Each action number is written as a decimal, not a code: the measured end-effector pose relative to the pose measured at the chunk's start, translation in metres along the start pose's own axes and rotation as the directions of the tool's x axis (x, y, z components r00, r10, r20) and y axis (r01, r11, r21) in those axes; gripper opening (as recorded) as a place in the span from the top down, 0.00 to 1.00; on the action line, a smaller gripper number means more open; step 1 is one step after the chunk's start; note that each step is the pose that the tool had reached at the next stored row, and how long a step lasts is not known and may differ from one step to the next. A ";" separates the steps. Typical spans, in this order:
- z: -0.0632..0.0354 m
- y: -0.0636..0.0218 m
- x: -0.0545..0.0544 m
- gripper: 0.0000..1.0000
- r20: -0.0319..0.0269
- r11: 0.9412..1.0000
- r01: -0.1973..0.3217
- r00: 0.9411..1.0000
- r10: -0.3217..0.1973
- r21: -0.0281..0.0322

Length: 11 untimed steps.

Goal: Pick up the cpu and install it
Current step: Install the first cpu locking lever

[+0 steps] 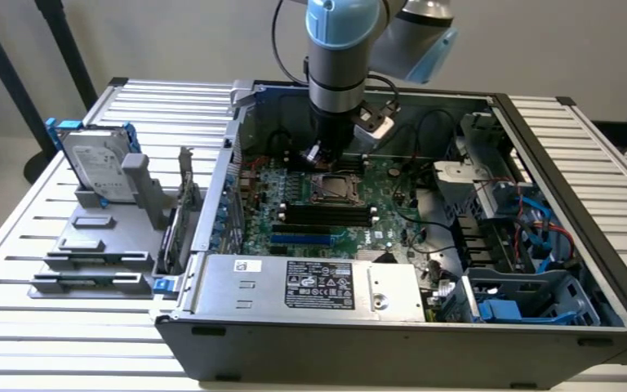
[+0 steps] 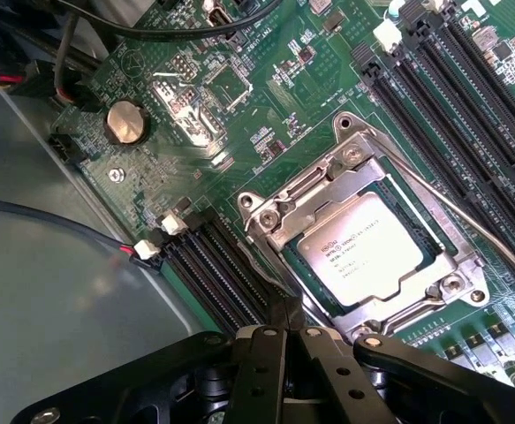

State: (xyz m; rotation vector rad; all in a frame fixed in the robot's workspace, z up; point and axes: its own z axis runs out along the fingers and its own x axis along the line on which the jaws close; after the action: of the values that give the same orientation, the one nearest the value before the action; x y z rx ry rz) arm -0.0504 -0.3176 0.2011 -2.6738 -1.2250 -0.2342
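From my remote station, I work across the exterior view from its left to its right. At the left, on the slatted table, I see a grey fixture carrying an upright hard drive in a blue bracket. Next comes the open computer case, lying on its side, with the power supply at its near edge and the green motherboard behind it. The arm descends into the case, and its hand sits just above the board, beside the socket. Further right I see the drive cage with red and blue cables.

In the wrist view, the cpu lies flat inside the metal socket frame, its silver top facing up and its printed marking readable. The retention lever runs alongside the socket. A coin cell battery sits well apart on the board, and black memory slots lie beside the socket. The hand has its fingers together, clamped on nothing; the tips are just beside the socket frame's edge, clear of the cpu.
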 end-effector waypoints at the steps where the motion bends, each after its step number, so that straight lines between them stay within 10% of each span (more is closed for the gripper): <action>1: 0.0000 0.0001 0.000 0.89 0.000 1.000 0.000 1.000 0.000 0.000; 11: 0.0007 0.0025 0.002 0.89 0.001 1.000 0.007 1.000 -0.007 0.001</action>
State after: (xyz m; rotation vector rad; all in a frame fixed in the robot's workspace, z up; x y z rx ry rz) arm -0.0472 -0.3176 0.2006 -2.6702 -1.2342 -0.2327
